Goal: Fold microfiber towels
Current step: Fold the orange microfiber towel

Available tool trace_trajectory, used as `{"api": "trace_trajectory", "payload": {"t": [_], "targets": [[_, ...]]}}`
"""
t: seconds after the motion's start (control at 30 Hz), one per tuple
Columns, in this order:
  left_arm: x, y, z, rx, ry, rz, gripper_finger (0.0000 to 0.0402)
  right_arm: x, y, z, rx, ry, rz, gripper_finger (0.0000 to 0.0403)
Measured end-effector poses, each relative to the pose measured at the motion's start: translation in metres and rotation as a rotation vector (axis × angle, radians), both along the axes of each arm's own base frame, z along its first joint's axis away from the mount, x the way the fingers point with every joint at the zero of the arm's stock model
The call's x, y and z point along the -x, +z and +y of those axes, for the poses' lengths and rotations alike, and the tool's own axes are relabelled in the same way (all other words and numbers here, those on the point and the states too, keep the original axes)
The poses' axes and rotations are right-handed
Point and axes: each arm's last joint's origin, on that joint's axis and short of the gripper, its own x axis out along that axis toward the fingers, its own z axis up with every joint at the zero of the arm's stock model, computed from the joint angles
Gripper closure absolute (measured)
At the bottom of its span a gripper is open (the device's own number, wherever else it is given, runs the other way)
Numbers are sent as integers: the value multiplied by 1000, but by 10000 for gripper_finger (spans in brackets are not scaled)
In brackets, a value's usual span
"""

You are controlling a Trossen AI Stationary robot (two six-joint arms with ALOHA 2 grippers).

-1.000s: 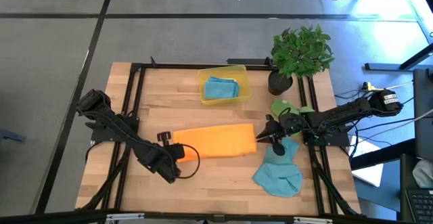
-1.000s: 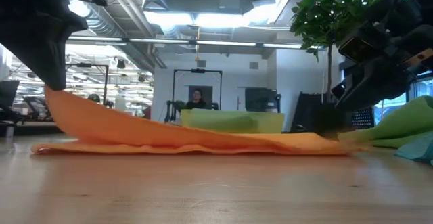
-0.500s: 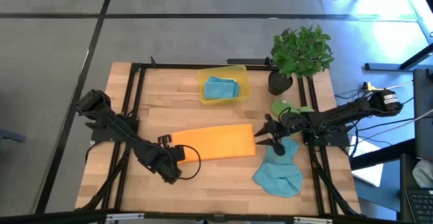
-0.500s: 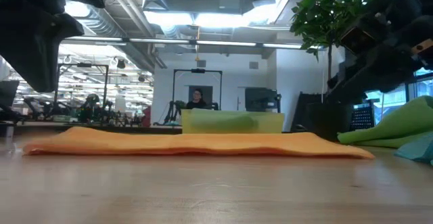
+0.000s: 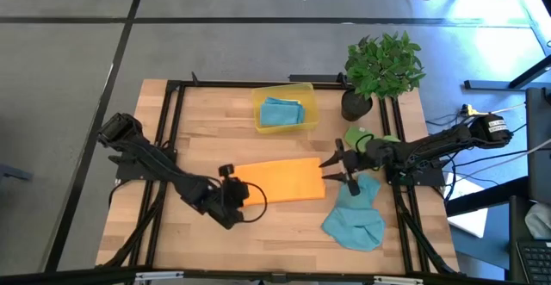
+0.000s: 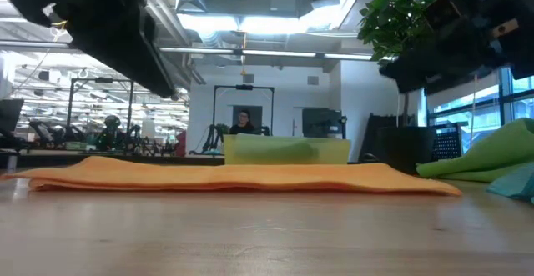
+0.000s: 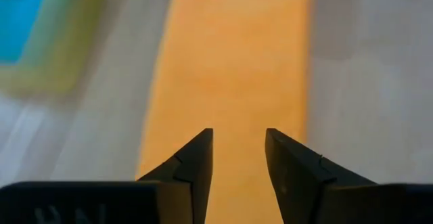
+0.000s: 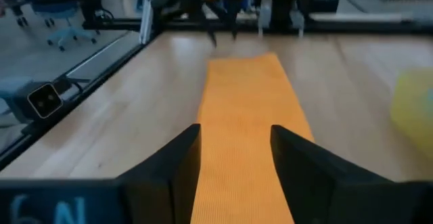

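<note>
Altogether four towels could be counted: one orange, two teal-blue and one green. The orange towel [image 5: 277,180] lay flat on the wooden surface [image 5: 164,233] as a long folded strip, near the middle, and no fingers touched it. One teal-blue towel [image 5: 281,112] sat folded inside the single yellow bin [image 5: 306,96] toward the far edge. The second teal-blue towel [image 5: 356,215] lay crumpled near the right front of the surface, and the green towel [image 5: 356,136] lay bunched just beyond it, close to the one potted plant [image 5: 383,64].

The left gripper [image 5: 227,173] hung over the left end of the orange towel, with the arm reaching in from the left. In the left wrist view its two fingers [image 7: 195,162] stood apart with a clear gap, released, and the orange strip ran on ahead between them. The right gripper [image 5: 331,170] hovered at the right end of the same towel, just beside the crumpled teal-blue one. Its fingers [image 8: 181,158] were spread too, grasping nothing, with the orange towel stretching away beyond them.

From the low view the orange towel [image 6: 234,178] rested on the surface as a low layered band, both arms raised above it. One person [image 6: 243,121] sat far back in the room.
</note>
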Motion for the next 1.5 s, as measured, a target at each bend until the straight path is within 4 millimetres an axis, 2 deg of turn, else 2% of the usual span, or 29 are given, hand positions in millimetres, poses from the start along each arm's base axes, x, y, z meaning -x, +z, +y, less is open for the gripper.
{"api": "trace_trajectory", "payload": {"t": [0.17, 0.3, 0.37, 0.5, 0.67, 0.83, 0.97, 1.1, 1.3, 1.5], "targets": [[-5, -27, 6, 90, -112, -112, 285, -1, 9, 0, 56, 10, -111, 224], [0, -50, 23, 185, -151, -220, 299, -2, 16, 0, 88, 13, -188, 224], [0, -55, 32, 196, -159, -323, 307, -2, 19, 0, 131, 16, -227, 224], [0, -50, 48, 168, -236, -571, 319, -3, 26, -5, 155, -16, -306, 225], [4, -29, 75, 25, -317, -879, 323, -13, 46, -18, 146, -88, -355, 237], [2, -9, 106, 32, -386, -1111, 323, -38, 73, -22, 147, -75, -220, 253], [-1, -14, 118, 191, -402, -1086, 328, -57, 75, -22, 145, -68, -77, 264], [-2, -30, 115, 297, -378, -926, 328, -71, 54, -24, 134, -122, 10, 274], [-2, -38, 112, 280, -265, -857, 328, -90, 31, -36, 35, -209, 46, 286], [-1, -50, 113, 317, -215, -745, 328, -90, 14, -35, 18, -148, 187, 294]]}}
